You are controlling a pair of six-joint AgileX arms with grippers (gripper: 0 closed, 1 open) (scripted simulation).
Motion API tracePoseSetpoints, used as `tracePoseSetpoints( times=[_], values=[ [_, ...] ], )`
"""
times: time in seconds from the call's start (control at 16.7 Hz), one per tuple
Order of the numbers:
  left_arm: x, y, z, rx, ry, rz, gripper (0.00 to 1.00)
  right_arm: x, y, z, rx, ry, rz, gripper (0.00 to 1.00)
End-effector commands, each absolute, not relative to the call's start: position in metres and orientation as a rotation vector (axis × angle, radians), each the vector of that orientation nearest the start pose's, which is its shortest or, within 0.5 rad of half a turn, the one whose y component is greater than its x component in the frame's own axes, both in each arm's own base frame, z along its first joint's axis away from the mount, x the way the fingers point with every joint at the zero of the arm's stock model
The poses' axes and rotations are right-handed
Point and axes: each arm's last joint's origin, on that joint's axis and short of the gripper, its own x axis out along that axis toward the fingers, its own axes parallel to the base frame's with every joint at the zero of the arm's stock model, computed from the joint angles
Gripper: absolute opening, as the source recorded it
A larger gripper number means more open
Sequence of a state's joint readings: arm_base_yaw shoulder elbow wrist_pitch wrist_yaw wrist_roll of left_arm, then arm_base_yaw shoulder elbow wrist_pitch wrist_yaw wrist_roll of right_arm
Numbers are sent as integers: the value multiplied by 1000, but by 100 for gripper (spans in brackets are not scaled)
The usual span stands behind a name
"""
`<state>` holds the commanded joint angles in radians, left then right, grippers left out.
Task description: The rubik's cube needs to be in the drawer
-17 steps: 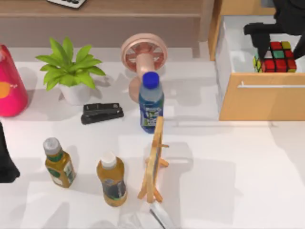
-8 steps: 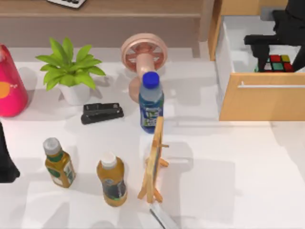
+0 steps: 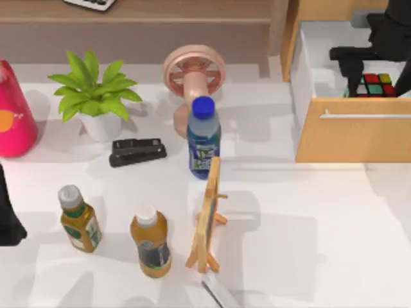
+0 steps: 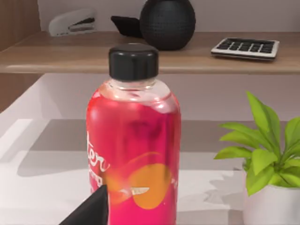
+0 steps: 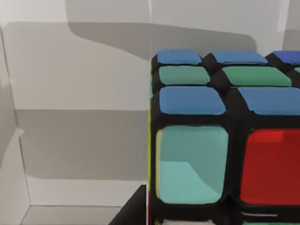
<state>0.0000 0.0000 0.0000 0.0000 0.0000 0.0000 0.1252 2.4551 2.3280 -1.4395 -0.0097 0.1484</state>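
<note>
Rubik's cube (image 3: 376,85) inside the drawer (image 3: 353,138)

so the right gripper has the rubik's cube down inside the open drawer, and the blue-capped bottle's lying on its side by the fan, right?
Not quite: the blue-capped bottle stands upright in front of the fan, as the top view shows. The rest holds: the right gripper is over the rubik's cube, which sits low inside the open drawer.

Bright even light, soft shadows, slight blur
</note>
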Motion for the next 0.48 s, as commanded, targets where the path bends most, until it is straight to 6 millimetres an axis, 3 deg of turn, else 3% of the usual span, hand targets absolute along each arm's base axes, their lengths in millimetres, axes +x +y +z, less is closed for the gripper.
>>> tracePoseSetpoints(
  times=[0.24,0.48],
  values=[
    [106,-1,160,0,0,0,100,477,67,197,21,1569,4,98],
    [106,-1,160,0,0,0,100,477,67,197,21,1569,4,100]
  ],
)
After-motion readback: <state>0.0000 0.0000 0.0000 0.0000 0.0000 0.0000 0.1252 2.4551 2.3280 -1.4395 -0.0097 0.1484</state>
